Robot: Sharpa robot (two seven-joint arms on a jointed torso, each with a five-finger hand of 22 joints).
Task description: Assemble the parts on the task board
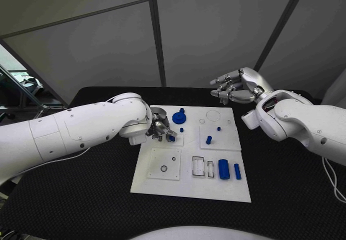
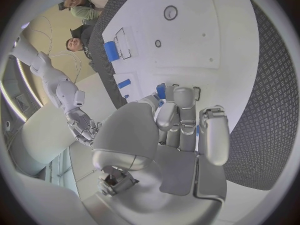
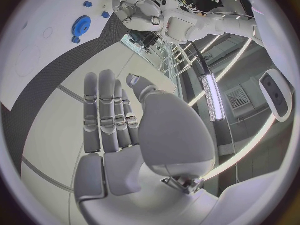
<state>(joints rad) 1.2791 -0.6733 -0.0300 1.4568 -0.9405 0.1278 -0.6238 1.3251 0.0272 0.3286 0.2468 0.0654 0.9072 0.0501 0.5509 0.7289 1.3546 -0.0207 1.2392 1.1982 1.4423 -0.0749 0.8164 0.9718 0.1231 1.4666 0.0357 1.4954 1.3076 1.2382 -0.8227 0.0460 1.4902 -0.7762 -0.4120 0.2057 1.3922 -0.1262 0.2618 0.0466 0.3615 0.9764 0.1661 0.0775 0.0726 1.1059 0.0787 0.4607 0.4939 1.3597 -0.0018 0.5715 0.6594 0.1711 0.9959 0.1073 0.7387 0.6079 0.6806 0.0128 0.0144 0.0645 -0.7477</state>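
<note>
No text, label, brand, number or sign can be read anywhere. The white task board (image 1: pixel 189 187) carries only thin outlines of circles and rectangles, without lettering, and the robot's white arms and silver hands show no readable markings either.

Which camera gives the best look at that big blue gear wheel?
The right wrist view: the blue gear sits unobstructed near the far edge of the task board, just beyond the left hand. The head view shows it small and distant. In the left wrist view I cannot make it out.
</note>
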